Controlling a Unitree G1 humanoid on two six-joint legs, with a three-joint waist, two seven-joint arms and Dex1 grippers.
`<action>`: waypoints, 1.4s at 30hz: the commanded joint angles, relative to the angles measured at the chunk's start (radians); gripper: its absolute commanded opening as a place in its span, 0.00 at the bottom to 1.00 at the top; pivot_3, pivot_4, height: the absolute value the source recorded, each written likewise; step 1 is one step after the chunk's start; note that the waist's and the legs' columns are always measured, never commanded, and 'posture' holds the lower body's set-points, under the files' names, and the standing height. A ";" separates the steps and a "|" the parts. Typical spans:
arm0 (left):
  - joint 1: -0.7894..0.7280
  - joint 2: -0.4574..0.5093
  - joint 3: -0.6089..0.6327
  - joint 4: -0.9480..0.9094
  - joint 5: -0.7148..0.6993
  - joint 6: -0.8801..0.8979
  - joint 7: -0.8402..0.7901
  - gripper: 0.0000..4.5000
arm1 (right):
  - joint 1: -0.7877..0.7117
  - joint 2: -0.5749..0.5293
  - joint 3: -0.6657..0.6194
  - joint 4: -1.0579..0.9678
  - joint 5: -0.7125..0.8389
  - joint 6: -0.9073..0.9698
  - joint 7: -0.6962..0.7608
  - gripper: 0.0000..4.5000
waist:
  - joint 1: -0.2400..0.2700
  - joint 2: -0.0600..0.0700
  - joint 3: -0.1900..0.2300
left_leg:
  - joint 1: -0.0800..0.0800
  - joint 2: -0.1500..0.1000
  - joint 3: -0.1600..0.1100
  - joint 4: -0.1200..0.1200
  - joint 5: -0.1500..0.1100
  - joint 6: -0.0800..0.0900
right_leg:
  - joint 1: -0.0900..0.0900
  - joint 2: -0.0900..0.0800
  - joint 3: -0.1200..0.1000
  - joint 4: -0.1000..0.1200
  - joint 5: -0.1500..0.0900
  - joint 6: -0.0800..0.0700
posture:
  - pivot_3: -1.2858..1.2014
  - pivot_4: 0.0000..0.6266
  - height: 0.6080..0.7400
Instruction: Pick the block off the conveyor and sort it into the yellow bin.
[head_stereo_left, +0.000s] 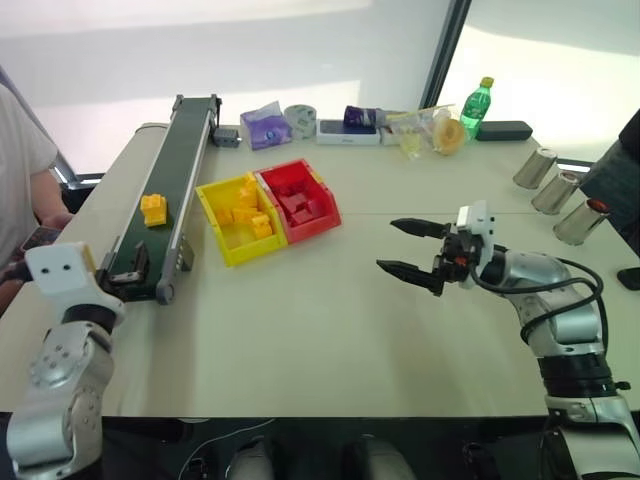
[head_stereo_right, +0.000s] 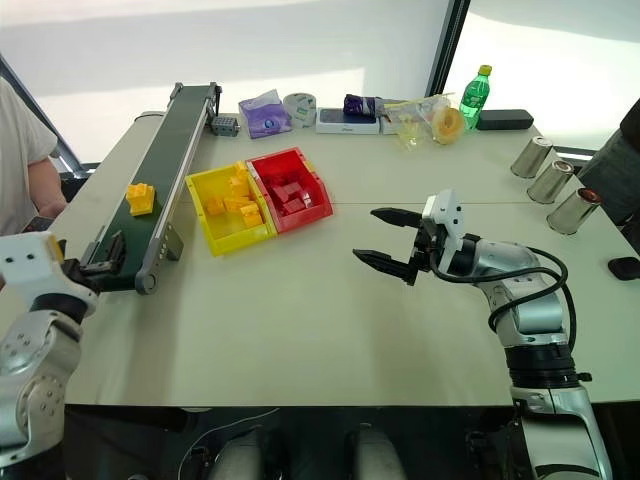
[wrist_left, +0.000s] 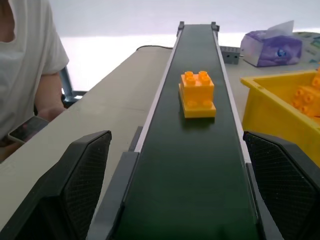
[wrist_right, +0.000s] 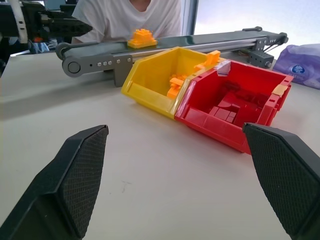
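Observation:
The yellow-orange block (head_stereo_left: 153, 208) rides on the conveyor's (head_stereo_left: 190, 140) dark belt, about level with the yellow bin (head_stereo_left: 238, 252), which holds several yellow bricks. My left gripper (head_stereo_left: 130, 266) is open at the belt's near end, level and pointing along it; in the left wrist view the block (wrist_left: 198, 93) lies ahead of the spread fingers (wrist_left: 75, 185), untouched. My right gripper (head_stereo_left: 388, 245) hovers open over the bare table to the right of the bins, pointing left toward them, with nothing between its fingers (wrist_right: 75, 175).
A red bin (head_stereo_left: 322, 218) with red blocks adjoins the yellow one on its right. A person in a white shirt (head_stereo_left: 20, 150) sits left of the conveyor. Purple tissue pack (head_stereo_left: 265, 127), green bottle (head_stereo_left: 476, 105) and clutter line the far edge; metal cans (head_stereo_left: 555, 192) stand far right.

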 joint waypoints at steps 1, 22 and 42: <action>-0.065 0.029 -0.011 0.026 0.029 0.094 0.043 0.99 | -0.026 0.003 -0.003 -0.052 0.015 0.001 -0.014 1.00 | 0.000 0.000 0.000 | 0.000 0.000 0.000 0.000 0.000 0.000 | 0.000 0.000 0.000 0.000 0.000 0.000 | 0.52 0.24 1.00; -0.173 0.000 -0.029 0.064 -0.001 0.229 0.015 0.30 | -0.029 -0.015 -0.025 -0.061 0.022 0.018 -0.040 1.00 | 0.001 0.000 0.000 | 0.000 0.000 0.000 0.000 0.000 -0.001 | 0.000 0.000 0.000 0.000 0.000 0.000 | 0.52 0.24 1.00; -0.612 -0.083 -0.242 0.414 0.100 0.085 -0.001 0.30 | -0.012 -0.001 -0.018 -0.060 0.014 -0.025 -0.050 1.00 | 0.003 0.000 0.000 | 0.002 -0.004 -0.002 0.001 0.000 0.000 | 0.004 0.000 -0.001 0.000 0.000 0.001 | 0.52 0.24 1.00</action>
